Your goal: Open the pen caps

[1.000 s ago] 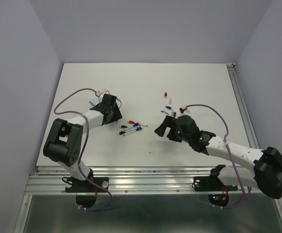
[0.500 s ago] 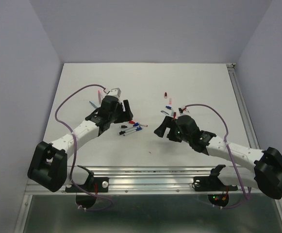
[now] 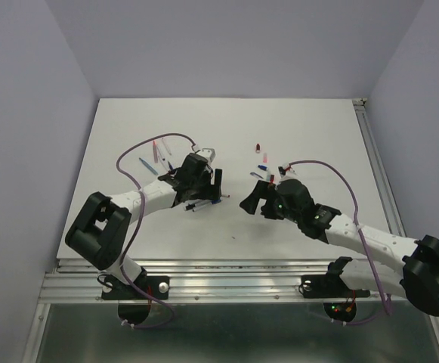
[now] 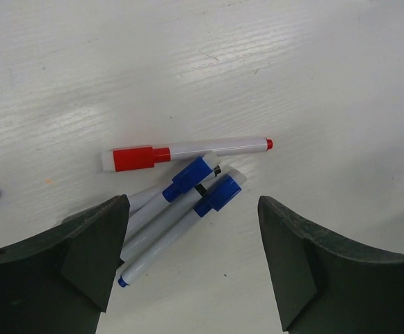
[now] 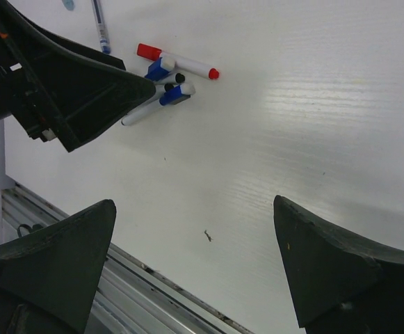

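Your left gripper (image 4: 192, 229) hangs over the pile of capped pens on the worktop (image 4: 327, 69), its jaws spread wide with nothing in them. Your right gripper (image 5: 195, 236) hovers nearby on the other side of the pile, jaws also wide apart and empty.

Some of the caps to pull are in this pile. The red cap (image 4: 135, 158) sits on the red marker (image 4: 215, 147), which lies at the far edge. Two blue caps (image 4: 190, 175) sit on the blue pens (image 4: 156, 233), which lie side by side on a diagonal and touch each other. A black end shows between them, but I cannot tell what it belongs to.

The step looks like picking one pen to uncap, and the red marker is probably the easiest. Only one blue cap touches it, and its far side is clear.

- **Turn the wrist first.** The marker lies nearly along the line your jaws close on, so rotate until they close across the barrel.
- **Grip the white barrel.** Take it well away from the red cap, so the whole cap sticks out for the right jaws.
- **Come down slowly.** A finger landing on the blue pens could roll them or drag a second pen up.
- **Pull along the pen's axis.** Lift the marker clear, bring the right jaws square onto the cap, and pull straight without bending.
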Motion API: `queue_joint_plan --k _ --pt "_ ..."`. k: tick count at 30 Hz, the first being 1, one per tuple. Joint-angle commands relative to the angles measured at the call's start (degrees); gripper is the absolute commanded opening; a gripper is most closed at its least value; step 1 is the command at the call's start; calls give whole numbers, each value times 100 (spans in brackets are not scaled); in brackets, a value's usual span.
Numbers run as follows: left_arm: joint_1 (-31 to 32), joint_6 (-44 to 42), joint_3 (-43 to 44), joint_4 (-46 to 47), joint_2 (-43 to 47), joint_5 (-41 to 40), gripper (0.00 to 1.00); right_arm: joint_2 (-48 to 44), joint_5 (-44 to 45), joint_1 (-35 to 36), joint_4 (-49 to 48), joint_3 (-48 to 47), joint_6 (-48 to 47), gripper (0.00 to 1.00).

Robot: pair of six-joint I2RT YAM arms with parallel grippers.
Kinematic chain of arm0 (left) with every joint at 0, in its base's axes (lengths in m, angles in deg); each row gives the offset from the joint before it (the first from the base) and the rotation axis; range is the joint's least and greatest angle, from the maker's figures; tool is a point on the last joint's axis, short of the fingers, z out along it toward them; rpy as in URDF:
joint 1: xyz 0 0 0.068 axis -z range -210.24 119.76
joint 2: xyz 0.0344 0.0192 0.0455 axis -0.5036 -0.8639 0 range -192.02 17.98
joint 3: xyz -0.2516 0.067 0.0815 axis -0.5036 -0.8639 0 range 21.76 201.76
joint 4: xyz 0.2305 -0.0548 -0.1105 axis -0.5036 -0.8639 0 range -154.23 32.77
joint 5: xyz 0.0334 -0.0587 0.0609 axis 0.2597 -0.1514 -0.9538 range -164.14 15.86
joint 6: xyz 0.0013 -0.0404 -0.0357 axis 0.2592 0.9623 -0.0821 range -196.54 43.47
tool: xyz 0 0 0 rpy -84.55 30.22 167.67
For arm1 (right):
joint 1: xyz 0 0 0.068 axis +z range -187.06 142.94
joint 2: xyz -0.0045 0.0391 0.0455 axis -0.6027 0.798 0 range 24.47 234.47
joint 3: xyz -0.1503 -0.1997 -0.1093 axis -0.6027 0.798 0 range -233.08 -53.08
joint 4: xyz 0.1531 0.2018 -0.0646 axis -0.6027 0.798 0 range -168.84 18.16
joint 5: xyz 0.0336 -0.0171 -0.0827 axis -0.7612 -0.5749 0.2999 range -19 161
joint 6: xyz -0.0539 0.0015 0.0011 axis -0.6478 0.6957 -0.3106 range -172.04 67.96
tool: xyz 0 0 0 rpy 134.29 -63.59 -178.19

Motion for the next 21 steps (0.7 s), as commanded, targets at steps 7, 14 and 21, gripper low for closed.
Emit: queue_joint_plan --k 7,14,21 --pt "259 -218 387 -21 -243 -522 77 -200 74 18 -36 140 -189 100" --pt "373 -156 642 -346 -472 -822 72 -235 74 18 -36 167 -215 100" --pt "417 -174 844 -416 -717 -822 64 -244 65 18 -36 176 -198 100"
